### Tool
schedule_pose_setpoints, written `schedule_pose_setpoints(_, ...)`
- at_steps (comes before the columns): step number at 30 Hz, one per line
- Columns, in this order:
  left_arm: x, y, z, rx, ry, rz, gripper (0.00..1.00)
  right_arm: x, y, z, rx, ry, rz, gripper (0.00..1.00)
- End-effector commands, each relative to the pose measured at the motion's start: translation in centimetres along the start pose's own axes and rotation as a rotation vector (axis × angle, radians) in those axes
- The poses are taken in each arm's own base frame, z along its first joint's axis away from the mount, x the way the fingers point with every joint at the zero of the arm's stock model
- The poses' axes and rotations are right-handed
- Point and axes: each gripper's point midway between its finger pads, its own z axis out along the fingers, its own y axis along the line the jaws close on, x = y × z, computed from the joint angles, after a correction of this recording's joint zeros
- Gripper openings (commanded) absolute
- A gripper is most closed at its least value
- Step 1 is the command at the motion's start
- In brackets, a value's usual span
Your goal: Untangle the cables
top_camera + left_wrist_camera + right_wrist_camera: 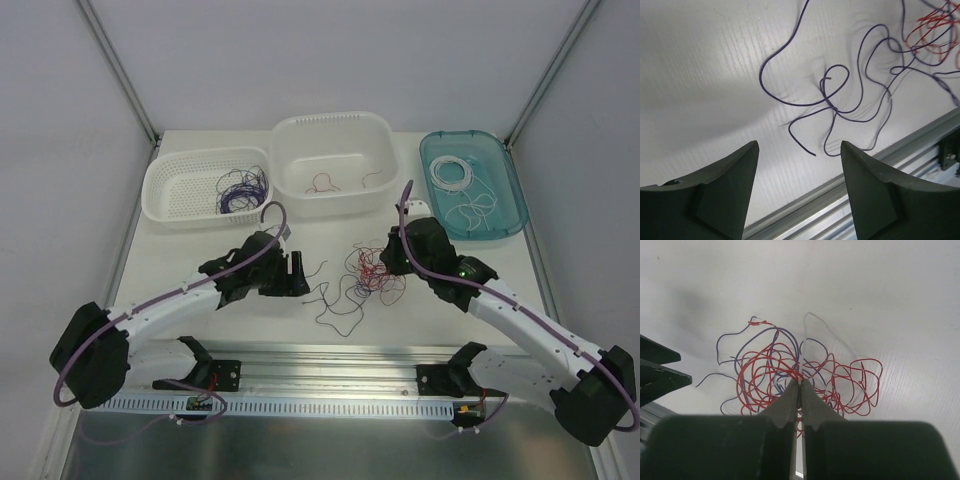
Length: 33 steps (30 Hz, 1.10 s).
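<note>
- Right up against the lens on my right wrist, the two fingers of my right claw (800,382) are pressed flat together, no gap between them.
- Red strands run straight into that seam at the tips: I have a pinch on the middle of the tangle (840,372), a knot of red and purple cables lying on the white table (880,290).
- From above, that tangle (372,270) sits mid-table, just in front of my right claw (388,262).
- Over on the other side, my left claw (799,145) stands wide apart with nothing between the fingers and nothing touching them.
- Below it on the table lies a loose purple cable (832,102), looped and crossing itself, one free end pointing toward my fingers.
- Its far end runs off up and right into the red of the tangle.
- An aluminium rail (890,155) cuts across just beside that purple cable.
- At the back of the table stand three containers in a row: a slotted white basket (175,190) holding purple cables (242,190), a white tub (330,130) with a few red cables (325,183), and a teal tray (505,190) with white cables (455,175).
</note>
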Motion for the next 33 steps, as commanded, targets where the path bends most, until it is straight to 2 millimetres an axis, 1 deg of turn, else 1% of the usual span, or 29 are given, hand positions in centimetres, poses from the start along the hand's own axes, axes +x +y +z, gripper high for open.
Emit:
schedule_pose_setpoints(1, -0.9, -1.6, 1.3, 0.043, -0.004, 0.189, 0.67, -1.5, 0.1, -1.1, -0.004, -0.039, 0.022, 0.01)
schedule_pose_setpoints(2, -1.0, -1.8, 1.7, 0.053, 0.002, 0.256, 0.67, -1.4, 0.1, -1.1, -0.005, -0.037, 0.019, 0.01)
schedule_pose_setpoints(5, -1.1, -2.9, 2.8, 0.072, 0.026, 0.352, 0.65, -1.4, 0.1, -1.3, -0.010, -0.037, 0.021, 0.01)
schedule_pose_setpoints(7, -1.2, -3.4, 3.6, 0.083, 0.039, 0.418, 0.62, -1.4, 0.0, -1.4, -0.010, -0.039, 0.021, 0.01)
schedule_pose_setpoints(9, -1.0, -4.3, 4.3, 0.110, 0.060, 0.481, 0.61, -1.3, 0.0, -1.5, -0.009, -0.033, 0.020, 0.01)
schedule_pose_setpoints(11, -0.5, -4.6, 4.9, 0.121, 0.084, 0.518, 0.58, -1.3, -0.1, -1.7, -0.007, -0.037, 0.021, 0.01)
schedule_pose_setpoints(12, -0.2, -4.4, 5.6, 0.109, 0.103, 0.543, 0.56, -1.3, -0.1, -1.7, -0.008, -0.033, 0.021, 0.01)
schedule_pose_setpoints(13, 0.0, -4.3, 6.0, 0.100, 0.112, 0.549, 0.51, -1.2, -0.2, -1.7, -0.006, -0.034, 0.022, 0.01)
schedule_pose_setpoints(15, 0.3, -3.9, 6.9, 0.082, 0.134, 0.550, 0.45, -1.2, -0.3, -1.9, -0.004, -0.033, 0.021, 0.01)
schedule_pose_setpoints(16, 0.3, -3.8, 7.0, 0.077, 0.137, 0.546, 0.37, -1.3, -0.4, -1.9, -0.001, -0.034, 0.022, 0.01)
schedule_pose_setpoints(17, 0.3, -3.8, 7.3, 0.071, 0.139, 0.540, 0.32, -1.3, -0.4, -2.0, 0.000, -0.036, 0.021, 0.01)
schedule_pose_setpoints(19, -0.3, -3.7, 7.2, 0.047, 0.117, 0.533, 0.19, -1.1, -0.8, -2.1, 0.015, -0.032, 0.016, 0.01)
schedule_pose_setpoints(20, -0.6, -3.6, 7.0, 0.034, 0.102, 0.532, 0.05, -1.1, -1.0, -2.1, 0.021, -0.032, 0.014, 0.01)
schedule_pose_setpoints(21, -1.6, -4.1, 6.2, 0.030, 0.065, 0.524, 0.00, -1.0, -1.4, -2.3, 0.033, -0.033, 0.017, 0.01)
schedule_pose_setpoints(22, -2.2, -3.3, 5.5, -0.029, 0.053, 0.524, 0.00, -0.9, -1.7, -2.3, 0.044, -0.032, 0.017, 0.01)
schedule_pose_setpoints(23, -3.6, -3.2, 4.1, -0.063, 0.008, 0.518, 0.00, -0.9, -2.3, -2.4, 0.059, -0.032, 0.021, 0.01)
schedule_pose_setpoints(24, -5.0, -3.7, 3.0, -0.083, -0.030, 0.513, 0.00, -0.7, -2.7, -2.6, 0.070, -0.030, 0.025, 0.01)
schedule_pose_setpoints(25, -6.8, -2.9, 1.8, -0.144, -0.080, 0.496, 0.00, -0.2, -3.3, -2.6, 0.086, -0.021, 0.029, 0.01)
schedule_pose_setpoints(26, -7.2, -2.2, 0.5, -0.177, -0.074, 0.480, 0.00, 0.1, -3.7, -2.7, 0.099, -0.017, 0.034, 0.01)
schedule_pose_setpoints(27, -9.4, -2.8, -1.9, -0.169, -0.150, 0.450, 0.00, 0.3, -4.5, -2.9, 0.120, -0.016, 0.051, 0.01)
schedule_pose_setpoints(28, -10.4, -2.5, -3.2, -0.175, -0.182, 0.420, 0.00, 0.9, -5.2, -2.8, 0.138, -0.003, 0.063, 0.01)
schedule_pose_setpoints(29, -12.7, -1.4, -5.8, -0.193, -0.254, 0.341, 0.00, 1.2, -6.0, -3.1, 0.163, -0.005, 0.087, 0.01)
schedule_pose_setpoints(31, -14.5, -0.2, -8.6, -0.215, -0.323, 0.263, 0.00, 2.2, -7.0, -3.1, 0.192, 0.017, 0.109, 0.01)
schedule_pose_setpoints(32, -16.1, 1.7, -10.3, -0.258, -0.374, 0.193, 0.00, 2.4, -7.4, -3.2, 0.203, 0.018, 0.121, 0.01)
schedule_pose_setpoints(33, -17.2, 1.7, -12.9, -0.260, -0.430, 0.170, 0.00, 2.9, -8.1, -3.3, 0.227, 0.030, 0.142, 0.01)
